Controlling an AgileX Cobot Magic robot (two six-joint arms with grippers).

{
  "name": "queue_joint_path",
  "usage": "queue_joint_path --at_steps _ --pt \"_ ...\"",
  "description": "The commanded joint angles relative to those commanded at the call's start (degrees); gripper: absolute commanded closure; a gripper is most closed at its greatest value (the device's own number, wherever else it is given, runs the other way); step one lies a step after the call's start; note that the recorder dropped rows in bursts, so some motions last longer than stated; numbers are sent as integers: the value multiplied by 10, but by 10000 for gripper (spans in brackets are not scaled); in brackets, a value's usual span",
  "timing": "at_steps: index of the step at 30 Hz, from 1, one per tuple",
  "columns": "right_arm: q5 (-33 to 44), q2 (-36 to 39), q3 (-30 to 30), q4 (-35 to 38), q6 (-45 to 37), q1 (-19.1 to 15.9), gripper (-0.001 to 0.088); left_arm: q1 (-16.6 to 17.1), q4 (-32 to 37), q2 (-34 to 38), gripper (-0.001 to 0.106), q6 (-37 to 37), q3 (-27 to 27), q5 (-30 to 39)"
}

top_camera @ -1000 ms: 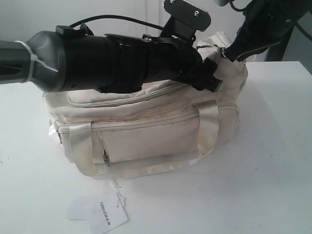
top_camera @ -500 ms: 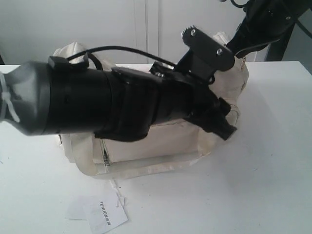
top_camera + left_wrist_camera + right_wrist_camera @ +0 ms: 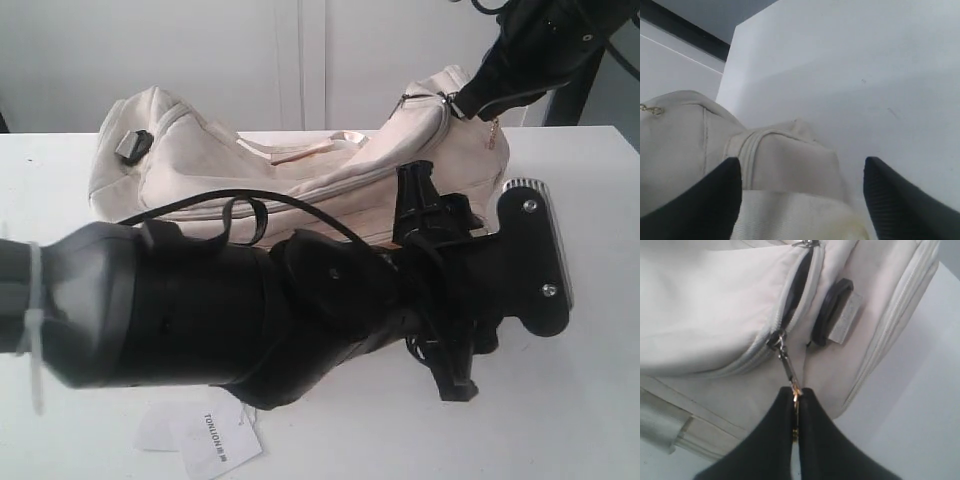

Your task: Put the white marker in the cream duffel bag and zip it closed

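Zipping stage: right gripper (image 3: 796, 392) pinches the zipper pull (image 3: 788, 366) at exterior upper right, left gripper (image 3: 801, 172) wide open over the cream duffel bag (image 3: 300, 180); next, drag the slider across the open gap.

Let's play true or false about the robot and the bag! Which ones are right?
1. The right end effector pinches the zipper pull of the cream duffel bag. True.
2. The left end effector grips a strap. False: its jaws stand apart, holding nothing.
3. A paper tag lies on the table. True.
4. The white marker lies beside the tag. False: no marker shows in any view.
5. The zipper is shut all the way. False: a dark gap shows past the pull.
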Motion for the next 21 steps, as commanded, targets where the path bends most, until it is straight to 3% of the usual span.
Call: queue_joint_path --at_steps 10,13,17,21 --pt "0 0 0 6 0 0 868 35 4 54 389 0 -45 -2" --pt "0 0 0 6 0 0 868 42 3 67 590 0 -49 -11" --pt "0 0 0 6 0 0 868 41 0 72 1016 0 -49 -33" --pt "-13 0 0 6 0 0 868 35 -1 73 1053 0 -49 -39"
